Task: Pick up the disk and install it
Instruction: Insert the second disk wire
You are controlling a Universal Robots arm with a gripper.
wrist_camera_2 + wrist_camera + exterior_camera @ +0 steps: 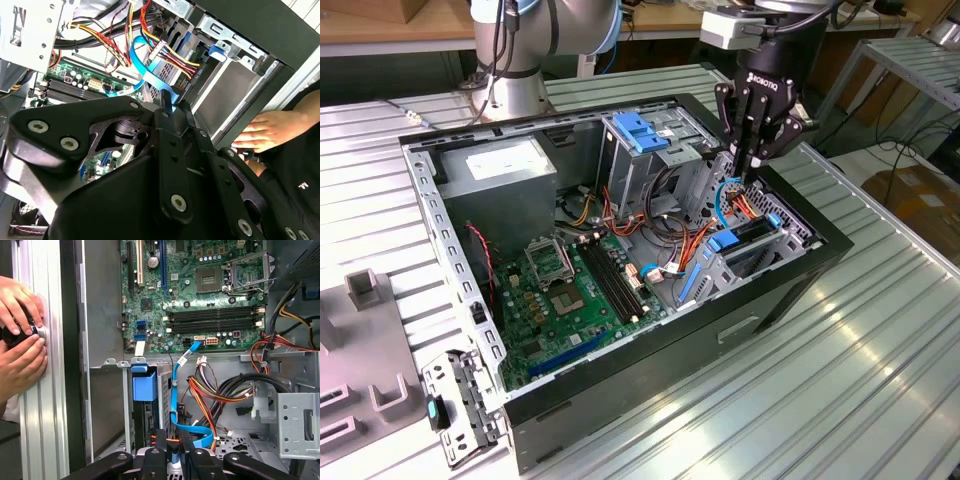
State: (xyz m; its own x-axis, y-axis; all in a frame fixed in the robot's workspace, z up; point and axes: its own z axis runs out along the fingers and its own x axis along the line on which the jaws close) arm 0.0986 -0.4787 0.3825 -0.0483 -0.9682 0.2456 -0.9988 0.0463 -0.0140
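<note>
Black end effector (752, 170) | fingers slightly open, empty | over drive cage (745, 250) | no legible writing

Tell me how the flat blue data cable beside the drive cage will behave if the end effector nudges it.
The flat blue data cable looks thin and loops freely, so it would probably flex aside. It runs up to the green motherboard, so it may spring back or tug there.
</note>
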